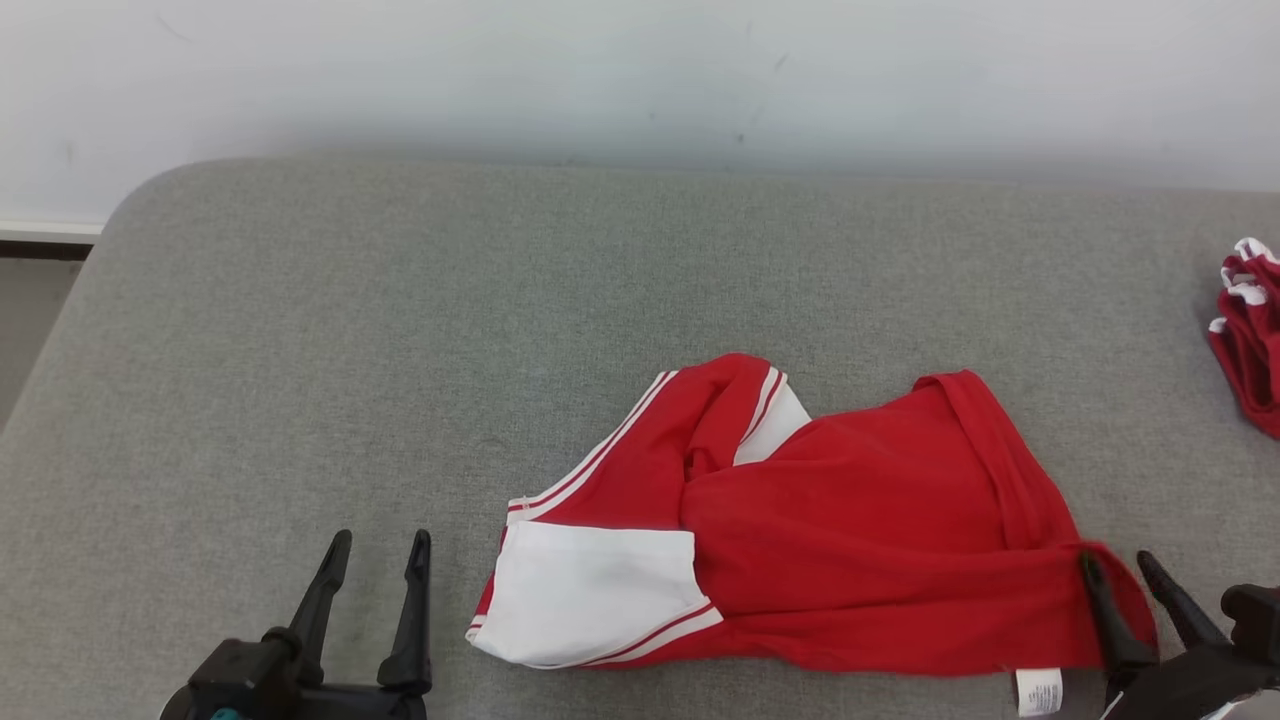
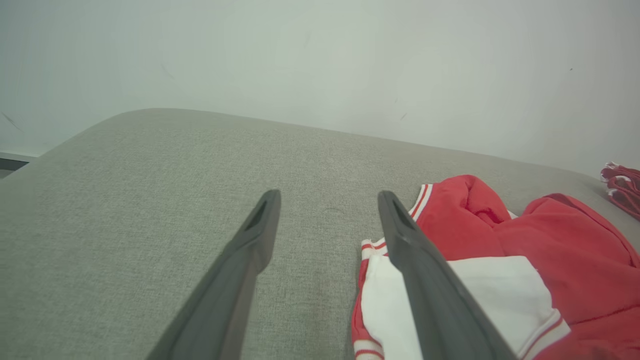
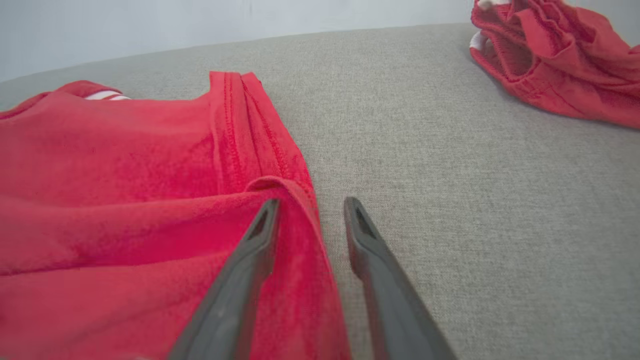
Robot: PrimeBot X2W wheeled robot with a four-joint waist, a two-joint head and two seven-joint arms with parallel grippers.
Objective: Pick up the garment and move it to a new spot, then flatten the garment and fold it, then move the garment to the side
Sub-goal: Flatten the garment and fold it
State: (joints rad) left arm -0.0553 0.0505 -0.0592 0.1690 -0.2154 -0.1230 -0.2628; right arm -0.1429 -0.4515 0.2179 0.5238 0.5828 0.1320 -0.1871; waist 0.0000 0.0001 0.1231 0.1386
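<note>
Garment [image 1: 800, 520] edge sits between the right hand's [image 1: 1115, 560] parted fingers; left hand [image 1: 383, 540] spread wide beside it.

left claw [image 2: 328, 196] spread, red garment [image 2: 575, 260] alongside

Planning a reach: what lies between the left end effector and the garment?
Bare grey surface, per the head view; left end effector and garment stand apart.

Soft matt red-and-white cloth garment [image 1: 860, 520], coarse grey woven fabric tabletop [image 1: 400, 330]; smooth matt pale wall [image 1: 640, 80]
</note>
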